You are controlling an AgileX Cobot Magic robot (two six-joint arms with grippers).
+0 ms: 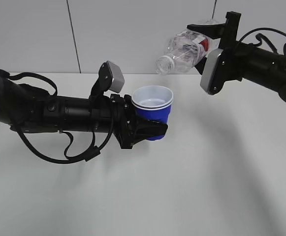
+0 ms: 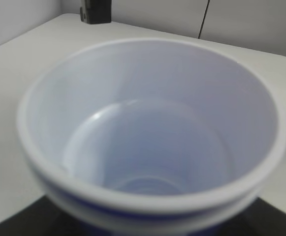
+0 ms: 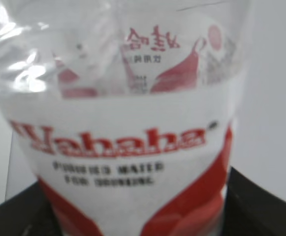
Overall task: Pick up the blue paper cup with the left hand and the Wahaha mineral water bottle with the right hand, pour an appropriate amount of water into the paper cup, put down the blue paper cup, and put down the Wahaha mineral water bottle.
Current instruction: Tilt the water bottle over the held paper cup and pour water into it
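Here, the left hand's black gripper [image 1: 143,129] pinches the small blue paper cup [image 1: 153,109] with its white doubled rim, holding it upright above the white table [image 1: 182,187]. Up and to the right, the right hand's black gripper [image 1: 220,37] clamps the clear ribbed Wahaha mineral water bottle [image 1: 187,50] at its red-and-white label, tipped with its open neck aimed down toward the cup, apart from its rim. No water appears to lie in the cup.

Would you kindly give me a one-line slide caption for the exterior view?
Left pincer holds the blue paper cup while the right pincer tilts the Wahaha mineral water bottle above it.
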